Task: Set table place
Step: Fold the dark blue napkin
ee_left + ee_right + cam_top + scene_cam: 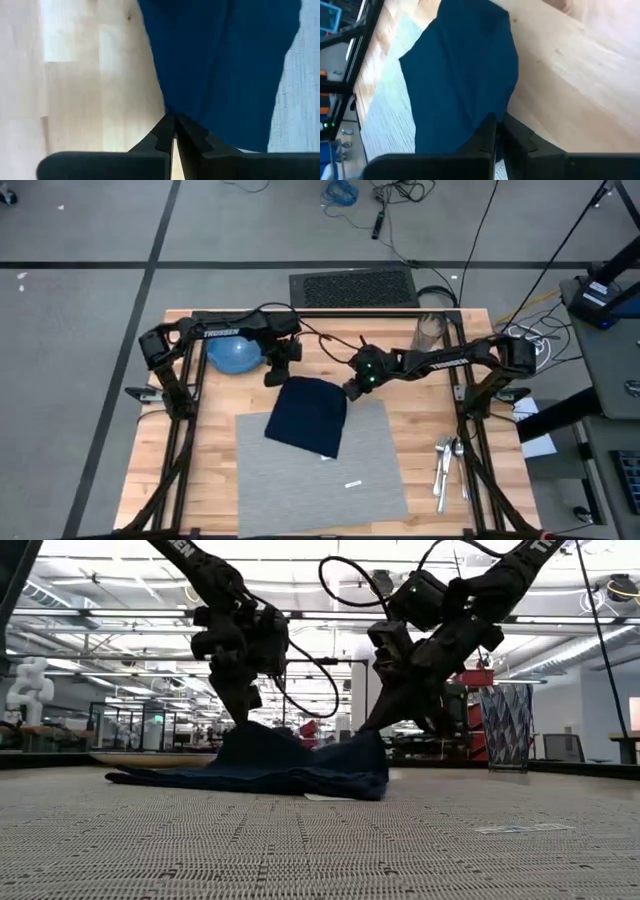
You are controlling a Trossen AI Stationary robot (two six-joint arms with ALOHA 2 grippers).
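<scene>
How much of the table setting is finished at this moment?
Done: the light-grey fabric placemat lies flat on the wooden table. In hand: left gripper and right gripper both pinch the dark navy cloth napkin. Left: round blue dish, clear glass, metal cutlery remain off the placemat.

From above, my left gripper [282, 376] sits at the far left corner of the dark navy napkin [308, 416], and my right gripper [352, 389] at its far right corner — whether either pair of fingers is closed, I cannot tell from up here. The napkin lies partly on the grey placemat [330, 480], its far edge hanging over onto the bare wood of the table [215, 480]. A small white tag [353, 483] lies on the mat. Behind my left arm sits a blue dish [233, 356] — a clear glass [430, 332] stands by my right arm, and cutlery [447, 464] lies right of the mat.
</scene>
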